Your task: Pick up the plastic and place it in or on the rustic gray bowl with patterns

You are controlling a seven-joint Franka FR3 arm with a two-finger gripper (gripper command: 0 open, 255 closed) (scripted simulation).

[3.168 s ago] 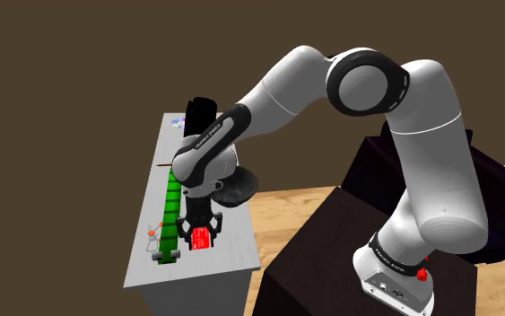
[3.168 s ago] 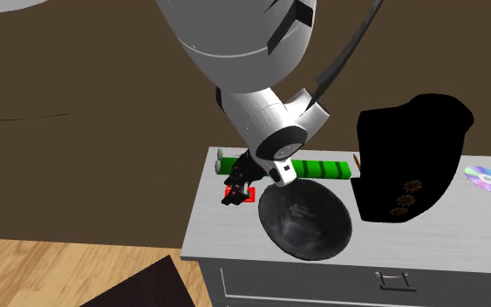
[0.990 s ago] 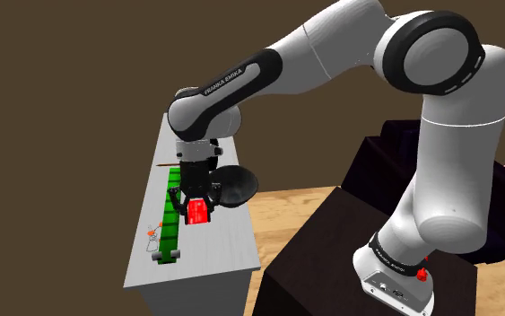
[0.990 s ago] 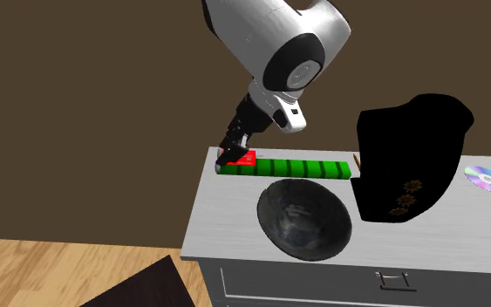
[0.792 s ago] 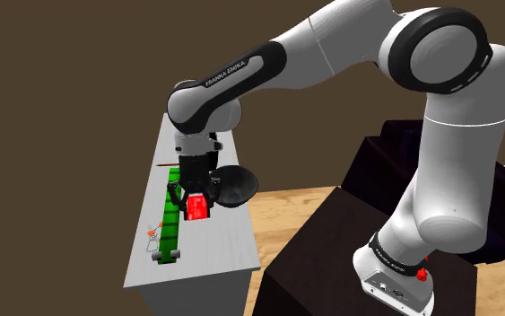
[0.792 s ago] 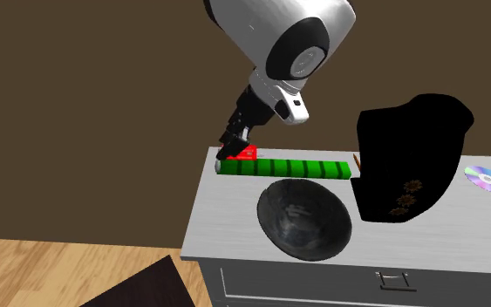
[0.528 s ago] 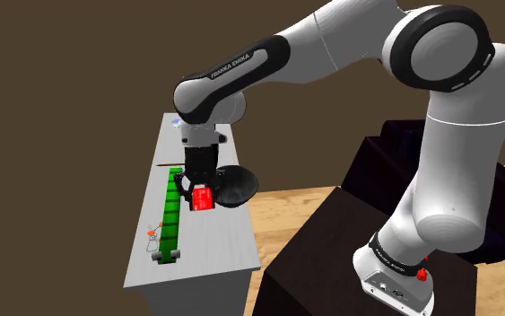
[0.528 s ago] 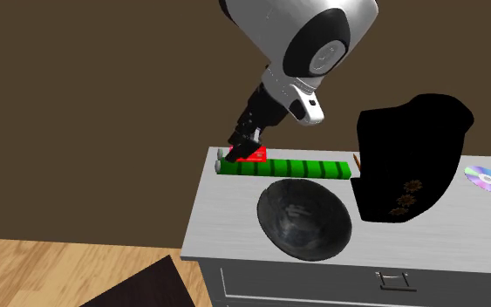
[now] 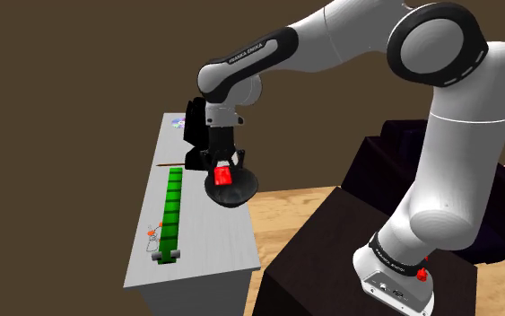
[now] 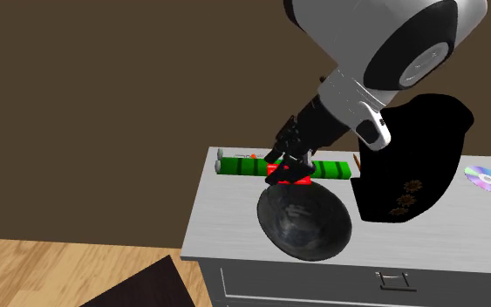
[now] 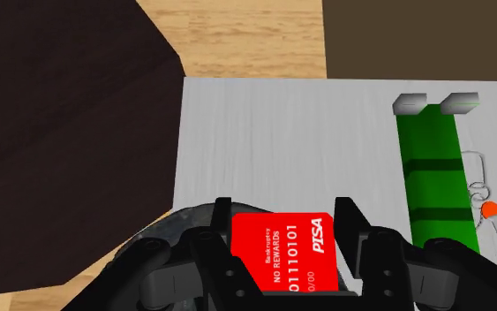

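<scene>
A red plastic card [image 11: 283, 250] with white print is clasped between my gripper's [image 11: 283, 237] two black fingers. In the shoulder view the card [image 9: 223, 176] hangs just above the dark grey bowl [image 9: 239, 189], gripper [image 9: 222, 174] shut on it. From the second exterior view the card [image 10: 289, 172] and gripper [image 10: 288, 171] sit over the far rim of the bowl [image 10: 305, 221], which rests near the front of the grey dresser top [image 10: 235, 209]. Part of the bowl's rim [image 11: 162, 231] peeks out beside the fingers.
A long green striped bar [image 10: 248, 167] lies along the dresser's far edge, with a small key ring with an orange tag [image 11: 488, 212] beside it. A black shape [image 10: 409, 157] and a disc [image 10: 487, 180] sit toward the second exterior view's right. A dark stand [image 9: 331, 260] stands close by.
The gripper, holding the red card, has lifted from the dresser top near the green bar and swung across to hang over the bowl.
</scene>
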